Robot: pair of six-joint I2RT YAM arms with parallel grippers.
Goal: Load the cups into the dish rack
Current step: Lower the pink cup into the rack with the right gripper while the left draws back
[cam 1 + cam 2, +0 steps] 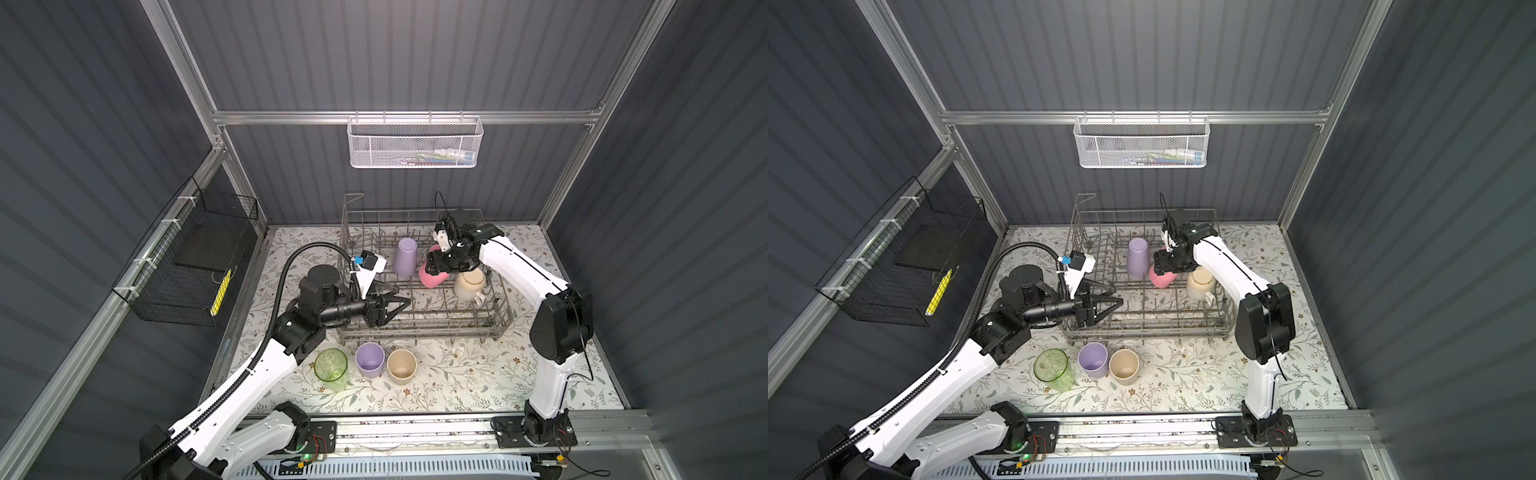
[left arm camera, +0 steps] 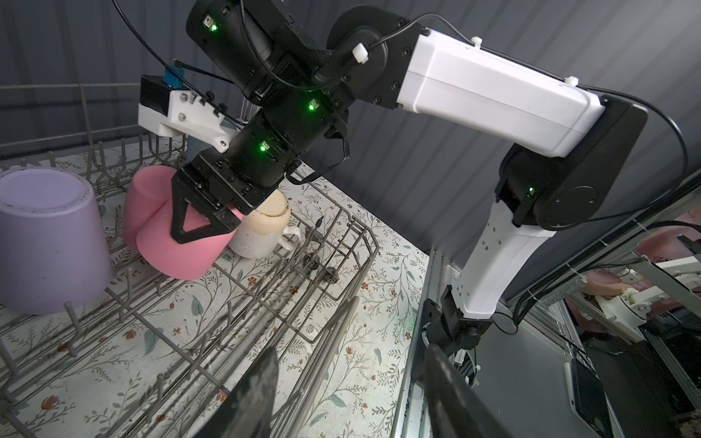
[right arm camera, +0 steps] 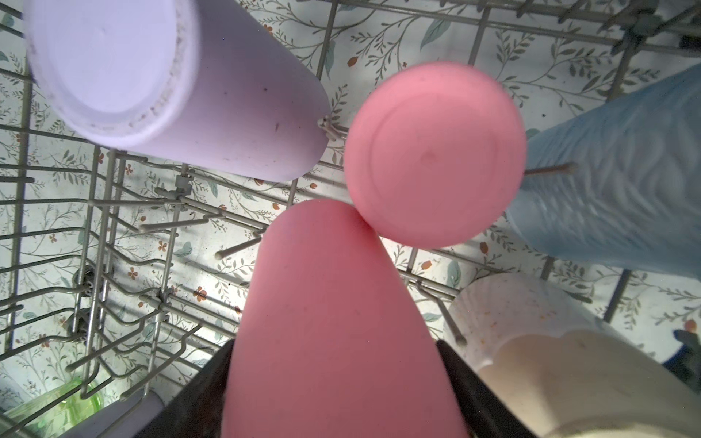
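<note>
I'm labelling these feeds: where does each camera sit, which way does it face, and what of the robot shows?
Top views: high at the front, looking down and back at the dish rack; the left gripper and right gripper show.
Left wrist: on the left arm, looking across the rack at the right gripper clamping the held pink cup; its own blurred fingertips show.
Right wrist: on the right arm, looking down into the rack; its fingers flank the held pink cup.
Shared: both wrist views show the upturned lilac cup.
</note>
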